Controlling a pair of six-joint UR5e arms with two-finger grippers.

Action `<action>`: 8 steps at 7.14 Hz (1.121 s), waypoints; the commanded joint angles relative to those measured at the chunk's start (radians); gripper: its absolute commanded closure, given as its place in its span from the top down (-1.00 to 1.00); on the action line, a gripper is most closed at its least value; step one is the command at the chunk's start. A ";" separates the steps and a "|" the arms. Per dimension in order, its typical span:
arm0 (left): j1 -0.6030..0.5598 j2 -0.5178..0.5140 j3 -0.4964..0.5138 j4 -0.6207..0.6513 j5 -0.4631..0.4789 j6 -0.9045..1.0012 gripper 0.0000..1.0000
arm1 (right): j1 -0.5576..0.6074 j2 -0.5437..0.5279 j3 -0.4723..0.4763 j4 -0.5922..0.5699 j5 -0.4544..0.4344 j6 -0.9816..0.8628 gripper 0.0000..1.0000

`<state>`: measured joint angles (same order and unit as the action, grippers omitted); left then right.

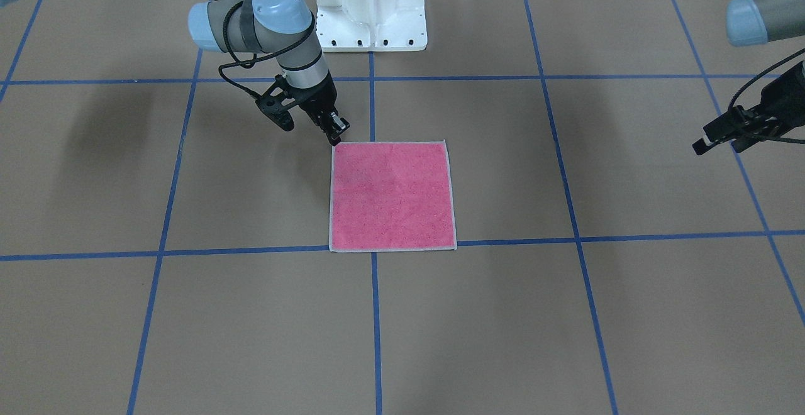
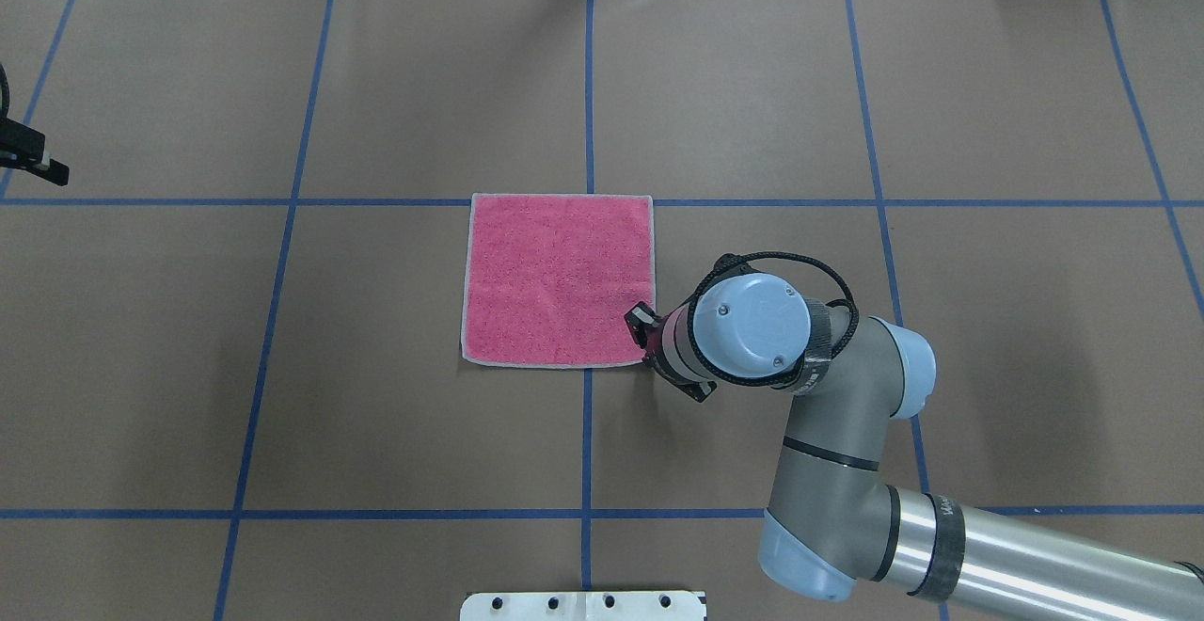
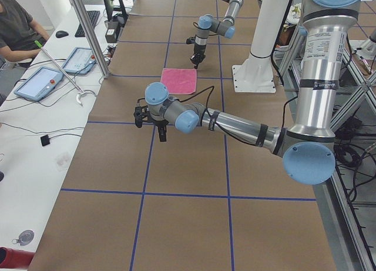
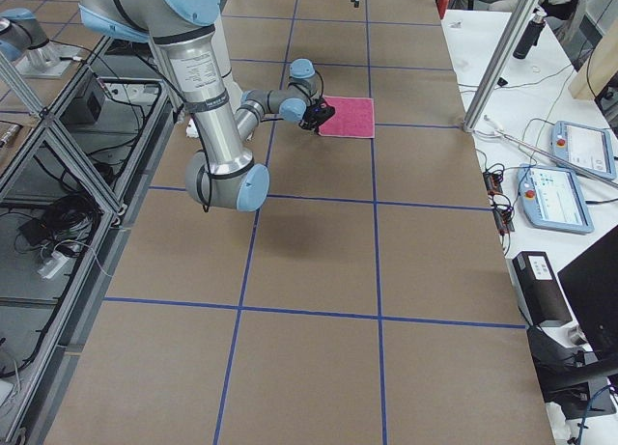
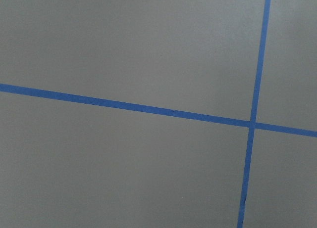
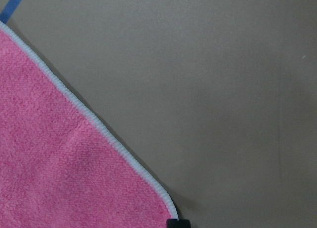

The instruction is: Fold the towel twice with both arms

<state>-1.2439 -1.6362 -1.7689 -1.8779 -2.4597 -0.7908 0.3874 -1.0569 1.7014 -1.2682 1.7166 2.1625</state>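
Observation:
The towel (image 1: 392, 196) lies flat and unfolded on the table, pink face up, with a light grey border; it also shows in the overhead view (image 2: 558, 280). My right gripper (image 1: 338, 131) is low at the towel's corner nearest the robot base. Its jaws are shut, and the towel is not lifted. In the right wrist view that corner (image 6: 74, 168) lies flat, with one black fingertip (image 6: 172, 223) just beyond it. My left gripper (image 1: 723, 138) hangs open and empty above the table, far off to the towel's side.
The white pedestal base (image 1: 371, 6) stands behind the towel. Blue tape lines (image 5: 148, 108) grid the brown table. In the exterior left view, tablets (image 3: 38, 83) and a seated person (image 3: 17, 24) are at a side bench.

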 commanded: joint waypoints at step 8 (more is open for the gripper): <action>0.545 -0.355 -0.026 0.000 0.393 -0.801 1.00 | 0.013 -0.117 0.149 -0.016 0.018 0.002 -1.00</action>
<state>-0.7924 -1.9590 -1.7930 -1.8776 -2.1532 -1.4953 0.4006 -1.1599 1.8462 -1.2838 1.7347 2.1625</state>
